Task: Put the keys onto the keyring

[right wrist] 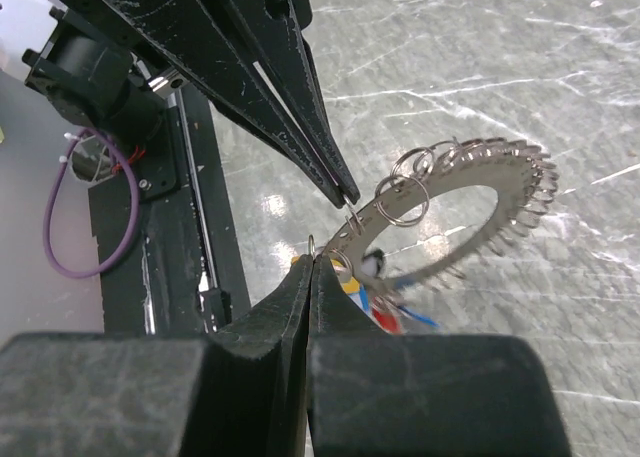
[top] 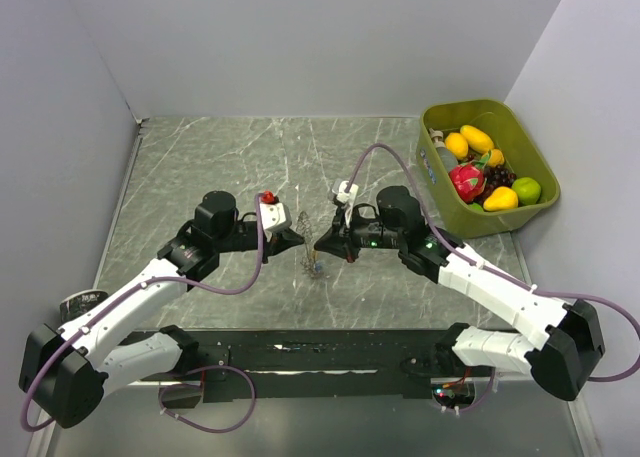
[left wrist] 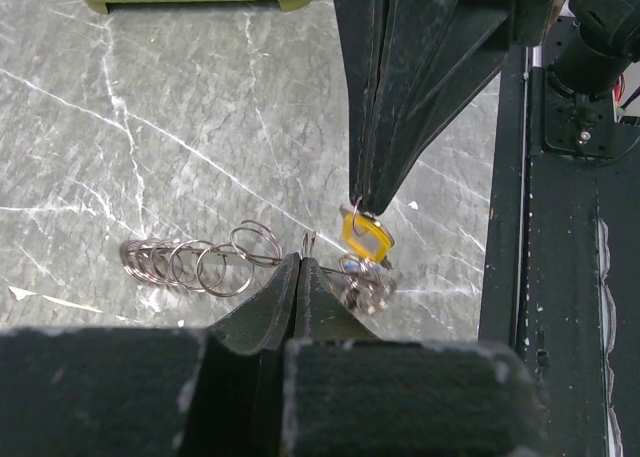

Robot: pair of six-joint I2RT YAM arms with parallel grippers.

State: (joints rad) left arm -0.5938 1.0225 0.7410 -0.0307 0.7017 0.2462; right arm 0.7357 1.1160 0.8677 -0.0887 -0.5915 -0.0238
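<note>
Keyring (top: 310, 243) stands on edge at the middle of the table (top: 220, 167), held up between the two grippers. The right wrist view shows it as a wide thin ring (right wrist: 470, 222) with small wire loops (right wrist: 402, 199) strung close together along its rim. In the left wrist view the loops form a row (left wrist: 195, 264) at 9 o'clock from the left fingertips.

The keys (right wrist: 372, 295) hang in a bunch at the ring's lower edge, with yellow, red and blue visible. From the left wrist only the yellow-headed one (left wrist: 362, 239) is clear.

The left gripper (top: 298, 239) reaches in from 9 o'clock of the ring. Its jaws are pressed together with no gap, and a thin wire loop pokes out from between the tips (left wrist: 303, 267). In the right wrist view its point (right wrist: 347, 192) sits against the loops at the ring's edge.

The right gripper (top: 322, 243) comes in from 3 o'clock, jaws likewise squeezed tight (right wrist: 312, 267). They pinch a small loop from which the yellow key dangles just below the tip (left wrist: 364, 202). The two tips are nearly touching.

A green bin (top: 500, 217) of fruit (top: 468, 182) sits at 2 o'clock of the ring, well apart.
</note>
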